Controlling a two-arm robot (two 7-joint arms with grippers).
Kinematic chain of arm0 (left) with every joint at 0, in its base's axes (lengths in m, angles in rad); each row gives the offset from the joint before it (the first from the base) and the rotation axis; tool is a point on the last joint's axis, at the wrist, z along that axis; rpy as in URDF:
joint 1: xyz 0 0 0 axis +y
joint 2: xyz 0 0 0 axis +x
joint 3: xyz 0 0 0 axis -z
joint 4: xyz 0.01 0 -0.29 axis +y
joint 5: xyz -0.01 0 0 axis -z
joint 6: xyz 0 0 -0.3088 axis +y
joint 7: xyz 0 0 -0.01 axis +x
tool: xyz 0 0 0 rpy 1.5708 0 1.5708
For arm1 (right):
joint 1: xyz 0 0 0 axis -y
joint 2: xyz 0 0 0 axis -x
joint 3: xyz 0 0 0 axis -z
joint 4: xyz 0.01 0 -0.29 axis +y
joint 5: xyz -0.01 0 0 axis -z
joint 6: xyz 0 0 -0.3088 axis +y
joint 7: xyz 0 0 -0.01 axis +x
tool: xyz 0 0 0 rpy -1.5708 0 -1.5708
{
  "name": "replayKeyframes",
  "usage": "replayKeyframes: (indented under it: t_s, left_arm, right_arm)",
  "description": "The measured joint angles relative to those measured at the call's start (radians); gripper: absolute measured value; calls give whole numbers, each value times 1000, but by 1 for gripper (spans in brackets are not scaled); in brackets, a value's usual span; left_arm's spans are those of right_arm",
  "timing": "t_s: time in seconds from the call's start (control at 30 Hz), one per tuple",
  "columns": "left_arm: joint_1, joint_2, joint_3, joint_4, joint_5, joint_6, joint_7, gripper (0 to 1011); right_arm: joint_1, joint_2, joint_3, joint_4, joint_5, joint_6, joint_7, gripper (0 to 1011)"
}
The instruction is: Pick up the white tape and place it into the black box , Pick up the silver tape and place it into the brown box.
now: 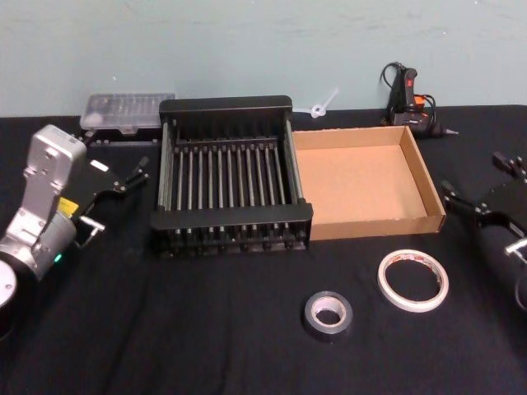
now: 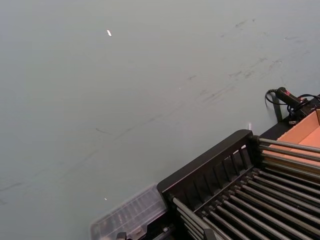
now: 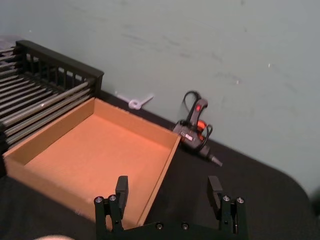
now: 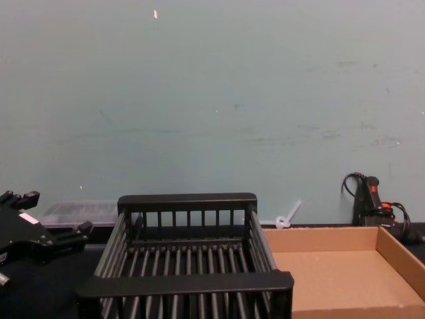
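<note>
The left gripper [image 1: 136,174] hangs above the black cloth to the left of the black box [image 1: 232,179], its dark fingers pointing toward the crate's left wall and spread apart around nothing. Behind that gripper, near the wall, lies a clear plastic case [image 1: 128,109]; the left wrist view catches the case [image 2: 131,216] beside the crate's rear rim [image 2: 212,170].

The black box sits just right of the left gripper, its slatted floor bare. The brown box [image 1: 366,181] stands against the crate's right side, the two touching or nearly so, and its floor is bare too.

In front of the two boxes, on the cloth, lies the silver tape [image 1: 327,314], flat, with a pale inner ring. To its right and slightly farther back lies the white tape [image 1: 412,281], also flat, red marks on its inner ring. Both rolls are well apart from the left gripper and nearer to the right one, though neither is touched.

Behind the brown box's far right corner rests a black and red glue gun [image 1: 412,103] with its cord.

The right gripper [image 1: 486,202] hovers to the right of the brown box. In the right wrist view its fingers [image 3: 122,189] stand wide apart with nothing between them, aimed past the cardboard box's near corner [image 3: 155,180].
</note>
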Motion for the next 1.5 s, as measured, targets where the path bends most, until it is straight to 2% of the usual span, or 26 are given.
replayKeyframes:
  t_s: [0.2, 0.47, 0.9, 1.5]
  left_arm:
    - [0, 0, 0, 0, 0, 0, 0, 1001]
    - [0, 0, 0, 0, 0, 0, 0, 1001]
    - [0, 0, 0, 0, 0, 0, 0, 1001]
    - [0, 0, 0, 0, 0, 0, 0, 1001]
  right_arm:
    - [-72, 23, 47, -66, 65, 77, 33, 1002]
    - [-117, 27, 66, -99, 102, 158, 73, 1002]
    - [-101, -6, 54, -63, 108, 250, 127, 1002]
    - [-66, -59, 43, 2, 87, 314, 177, 1002]
